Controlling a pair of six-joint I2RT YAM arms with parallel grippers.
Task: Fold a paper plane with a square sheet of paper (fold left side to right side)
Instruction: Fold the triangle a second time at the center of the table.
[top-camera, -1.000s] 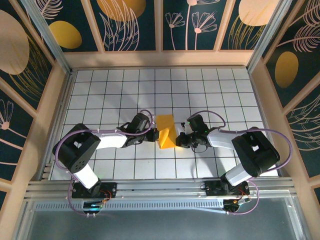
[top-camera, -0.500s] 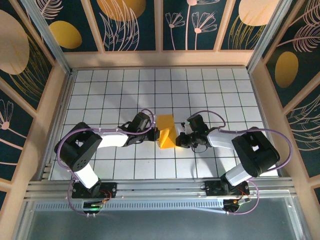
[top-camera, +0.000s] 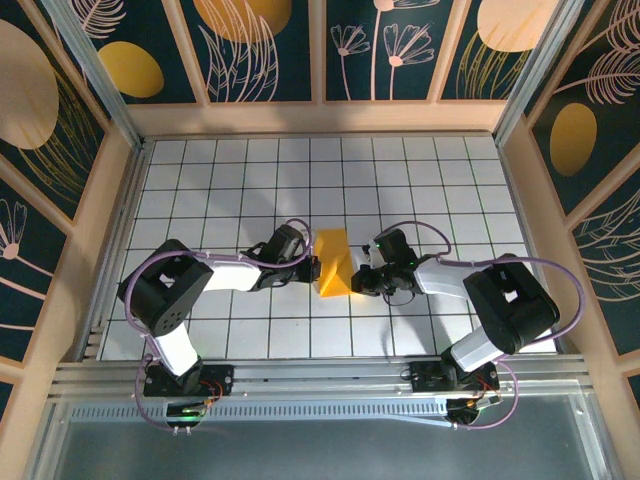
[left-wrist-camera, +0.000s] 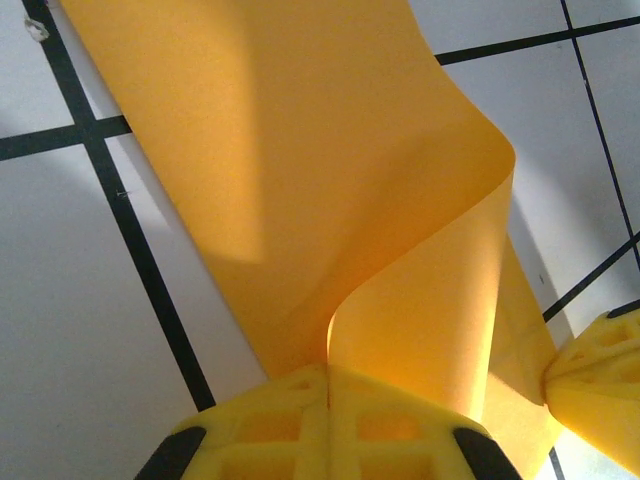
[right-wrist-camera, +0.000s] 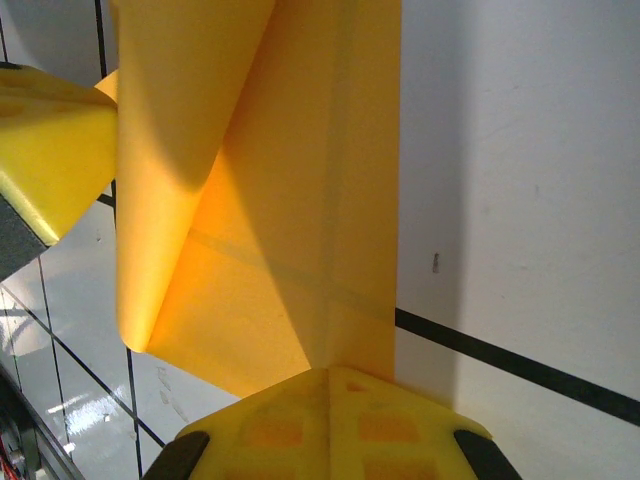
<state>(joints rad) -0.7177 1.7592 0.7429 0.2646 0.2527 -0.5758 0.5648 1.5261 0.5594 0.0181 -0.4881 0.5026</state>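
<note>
Now we have the sheet of paper (top-camera: 334, 262) near the middle of the table (top-camera: 230, 180), its long axis running from far edge to near edge, directly between our claws. Our left claw (top-camera: 308, 268) is clenched on the left margin, which curls up and over toward the right. Our right claw (top-camera: 362, 276) is clenched on the right margin. We judge the left side must travel rightward to meet it.
</note>
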